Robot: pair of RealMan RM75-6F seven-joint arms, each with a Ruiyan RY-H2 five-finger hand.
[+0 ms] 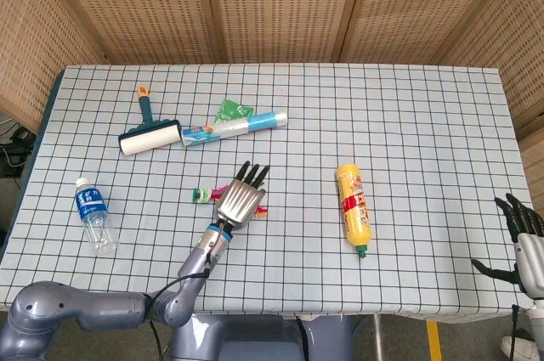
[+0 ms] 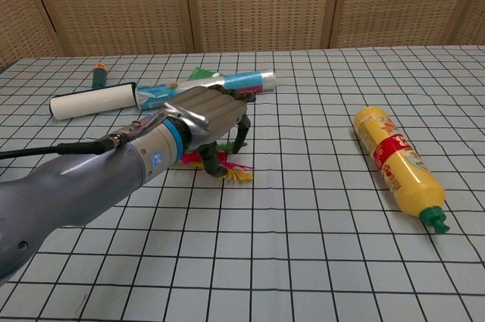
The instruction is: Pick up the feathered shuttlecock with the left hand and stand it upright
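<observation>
The head view looks steeply down on the left hand (image 1: pixel 240 200); the chest view faces it low, close, sharing the surrounding table (image 2: pixel 303 261).

Table (image 1: pixel 425 115) under a white cloth ruled with a dark grid; it spreads on all sides of the left hand (image 1: pixel 241 200); woven cane wall panels (image 1: pixel 280 4) in wooden frames stand beyond the far edge, well past the hand; more panels angle in along both sides; grey floor (image 1: pixel 13 200) shows off the table's left edge; a yellow floor strip (image 1: pixel 434 340) at the near right; light even and soft.
</observation>
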